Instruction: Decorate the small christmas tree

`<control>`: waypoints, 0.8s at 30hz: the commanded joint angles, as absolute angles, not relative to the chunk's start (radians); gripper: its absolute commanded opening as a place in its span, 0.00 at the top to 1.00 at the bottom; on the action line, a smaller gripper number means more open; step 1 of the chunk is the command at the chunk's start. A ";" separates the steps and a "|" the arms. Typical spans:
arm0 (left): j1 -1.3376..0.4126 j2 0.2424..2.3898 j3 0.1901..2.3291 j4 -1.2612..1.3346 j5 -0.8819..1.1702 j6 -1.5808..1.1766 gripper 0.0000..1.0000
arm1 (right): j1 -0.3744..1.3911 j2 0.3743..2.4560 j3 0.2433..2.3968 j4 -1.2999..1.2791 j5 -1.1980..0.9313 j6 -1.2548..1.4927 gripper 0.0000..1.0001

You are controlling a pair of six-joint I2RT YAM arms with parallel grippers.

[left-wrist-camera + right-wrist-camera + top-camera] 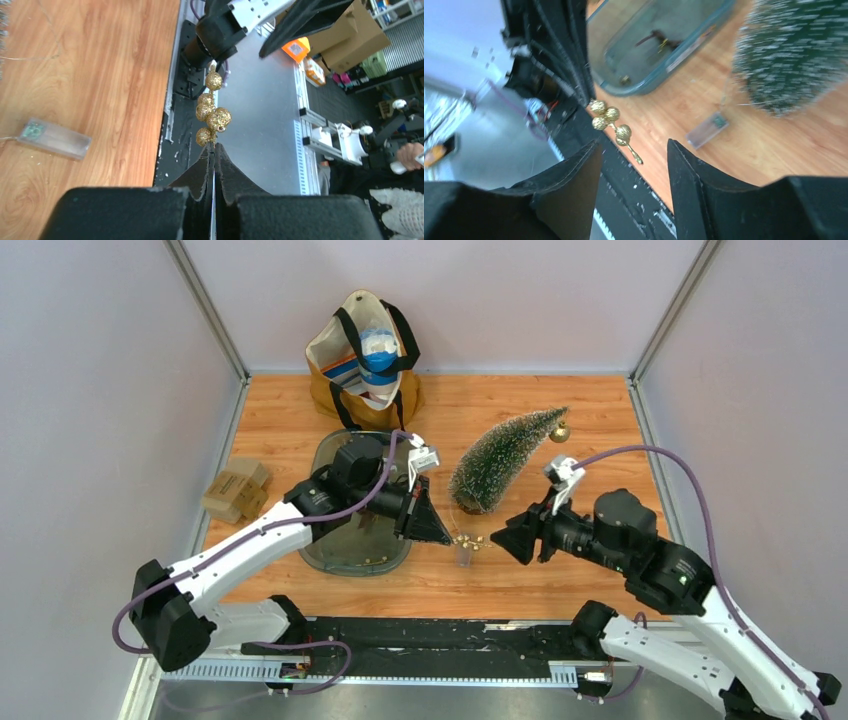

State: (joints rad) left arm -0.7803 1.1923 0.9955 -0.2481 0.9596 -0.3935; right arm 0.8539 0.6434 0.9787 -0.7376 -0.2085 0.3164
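On the table, frosted bristly tree

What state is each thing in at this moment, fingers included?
small christmas tree: lying on its side.
gold berry sprig: held in the air by its stem.
left gripper: fingers shut on the sprig's stem.
right gripper: fingers open, sprig just ahead, not touching.
tote bag: upright, mouth open.
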 commanded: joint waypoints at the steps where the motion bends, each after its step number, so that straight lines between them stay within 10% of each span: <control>1: -0.785 1.128 0.953 -0.037 0.864 -0.523 1.00 | 0.848 0.543 0.959 -0.678 0.147 0.483 0.46; 10: -0.787 1.022 0.743 0.415 0.612 -0.768 1.00 | 0.851 0.272 0.680 -0.408 0.290 1.076 0.43; 24: -0.831 1.017 0.695 0.528 0.500 -0.798 1.00 | 0.877 0.406 0.563 -0.115 0.279 1.174 0.42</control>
